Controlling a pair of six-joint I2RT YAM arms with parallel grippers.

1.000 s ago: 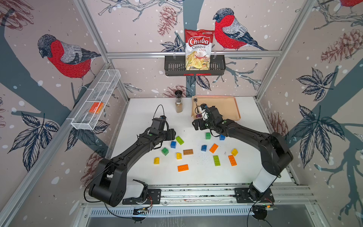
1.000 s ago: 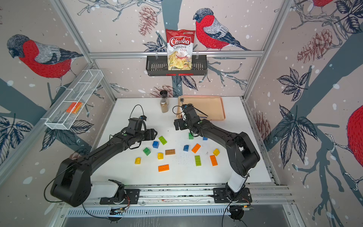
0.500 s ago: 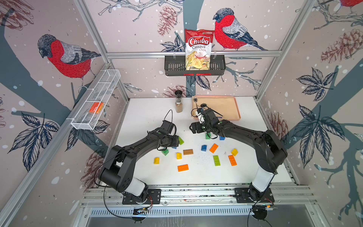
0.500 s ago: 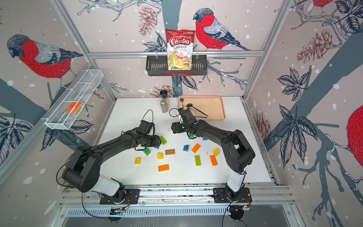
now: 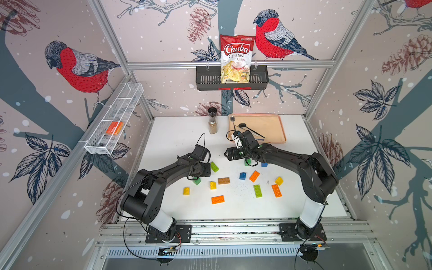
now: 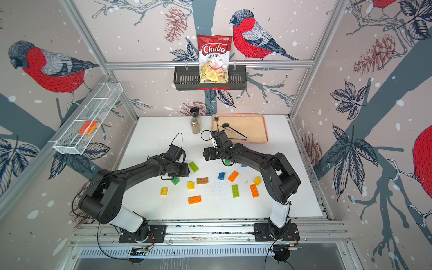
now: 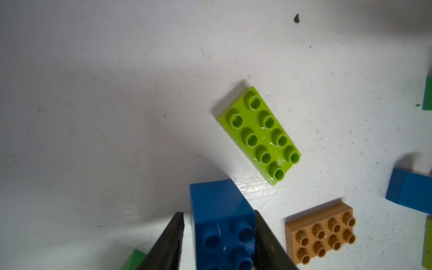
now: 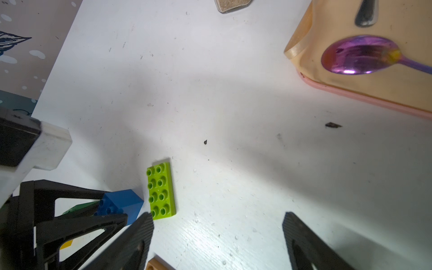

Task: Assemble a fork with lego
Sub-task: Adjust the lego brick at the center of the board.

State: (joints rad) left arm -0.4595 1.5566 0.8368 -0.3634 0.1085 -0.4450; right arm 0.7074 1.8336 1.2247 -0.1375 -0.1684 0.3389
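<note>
Lego bricks lie scattered on the white table point(image 5: 177, 140). My left gripper point(image 7: 217, 213) is low over a small blue brick point(image 7: 217, 203) that stands upright with its studs up. One finger touches the brick and a thin gap shows at the other. A long lime brick point(image 5: 214, 166) lies just beyond the left gripper, with a brown brick point(image 5: 223, 180) and a green brick point(image 5: 196, 181) close by. My right gripper point(image 5: 228, 154) hovers open and empty above bare table, facing the left gripper. Orange point(image 5: 217, 199), yellow point(image 5: 186, 191) and another blue brick point(image 5: 242, 175) lie nearer the front.
A beige tray point(image 5: 268, 126) with spoons point(image 8: 360, 57) sits at the back right, a spice jar point(image 5: 212, 121) beside it. A wire basket point(image 5: 112, 126) on the left wall holds a smooth orange block. A chips bag point(image 5: 236, 58) hangs in a black rack.
My left gripper moved towards the front, came down over the small blue brick and narrowed its jaws round it. My right gripper shifted slightly left and towards the front.
</note>
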